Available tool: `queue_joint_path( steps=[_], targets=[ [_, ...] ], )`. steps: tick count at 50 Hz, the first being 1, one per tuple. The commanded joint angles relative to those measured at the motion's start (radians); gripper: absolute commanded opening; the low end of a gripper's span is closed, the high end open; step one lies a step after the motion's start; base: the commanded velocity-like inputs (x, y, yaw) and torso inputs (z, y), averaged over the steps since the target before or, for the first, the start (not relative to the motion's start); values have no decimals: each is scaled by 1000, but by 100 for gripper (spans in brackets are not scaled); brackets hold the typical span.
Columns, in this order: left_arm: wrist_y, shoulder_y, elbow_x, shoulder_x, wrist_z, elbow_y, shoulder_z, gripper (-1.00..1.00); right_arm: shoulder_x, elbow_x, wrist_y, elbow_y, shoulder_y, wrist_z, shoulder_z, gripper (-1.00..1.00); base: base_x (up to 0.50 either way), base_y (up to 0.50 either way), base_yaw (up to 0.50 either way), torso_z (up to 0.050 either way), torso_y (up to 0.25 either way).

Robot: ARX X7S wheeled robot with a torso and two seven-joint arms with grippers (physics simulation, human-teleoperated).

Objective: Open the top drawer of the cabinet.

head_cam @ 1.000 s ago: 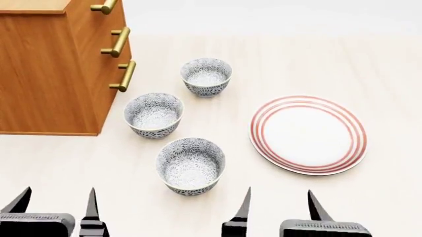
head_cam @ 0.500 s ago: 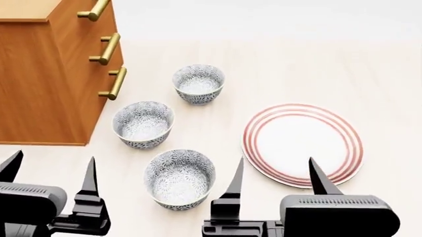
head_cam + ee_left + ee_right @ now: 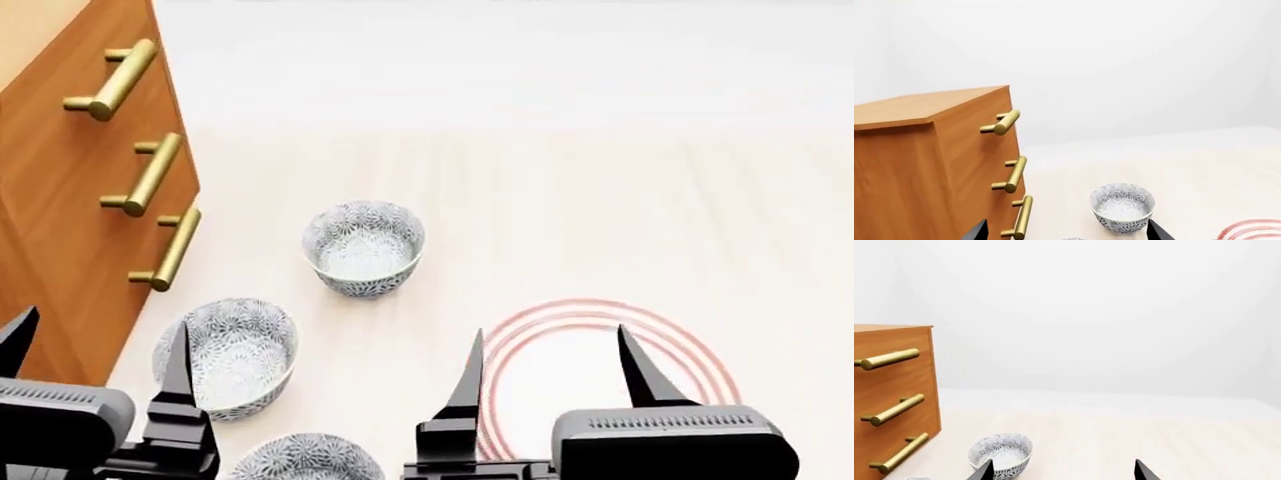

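cabinet: orange-brown wooden cabinet [image 3: 60,190] with three stacked drawers, at left edge of head view, standing on the pale wood-grain surface [image 3: 561,200].
top drawer: uppermost orange-brown drawer front [image 3: 74,55], upper left of frame, flush with the two below, shut; its brass bar handle [image 3: 111,80] untouched.
left gripper: black left gripper [image 3: 96,365] at lower left, fingers spread wide, empty, well short of the handles.
right gripper: black right gripper [image 3: 547,370] at lower centre-right, fingers wide apart, empty, over the plate.
bowls: blue-and-white patterned bowl [image 3: 363,247] mid-frame; second bowl [image 3: 240,355] beside the cabinet base; third bowl [image 3: 307,460] cut off at bottom edge.
plate: white red-ringed plate [image 3: 694,365] lower right, partly behind the right fingers.
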Motion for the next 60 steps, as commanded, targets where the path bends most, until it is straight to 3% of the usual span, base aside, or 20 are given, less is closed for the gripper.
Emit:
queue_joint_path(
  steps=[1, 24, 25, 26, 27, 28, 30, 34, 54, 60],
  targets=[
    [3, 0, 3, -9, -8, -2, 11, 100, 11, -3, -10, 2, -4, 3, -8, 100, 500, 0, 0, 0, 0],
    [2, 12, -4, -28, -15, -5, 19, 100, 17, 10, -23, 11, -13, 8, -19, 100, 500, 0, 0, 0, 1],
    [-36, -138, 146, -178, 135, -74, 169, 100, 14, 4, -82, 50, -43, -9, -26, 100, 0, 0, 0, 0, 0],
    [114, 12, 296, -28, 285, -203, 19, 100, 14, 2, -88, 53, -46, -10, -28, 100, 0, 0, 0, 0, 0],
    [264, 106, 446, 114, 435, -204, -108, 100, 15, 2, -89, 52, -46, -9, -29, 100, 0, 0, 0, 0, 0],
    [414, 105, 596, 110, 585, -207, -96, 100, 17, -1, -88, 48, -46, -7, -32, 100, 0, 0, 0, 0, 0],
    [714, 105, 896, 95, 598, -218, -89, 100, 20, -12, -96, 50, -48, -4, -38, 100, 0, 0, 0, 0, 0],
    [764, 98, 1496, 84, 563, -241, -83, 100, 21, -15, -104, 55, -51, -2, -41, 100, 0, 0, 0, 0, 0],
    [747, 100, 1509, 53, 557, -256, -89, 100, 28, -18, -116, 70, -46, 5, -58, 100, 0, 0, 0, 0, 0],
    [727, 47, 1494, 55, 589, -258, -100, 100, 29, -26, -128, 82, -45, 8, -68, 100, 0, 0, 0, 0, 0]
  ],
)
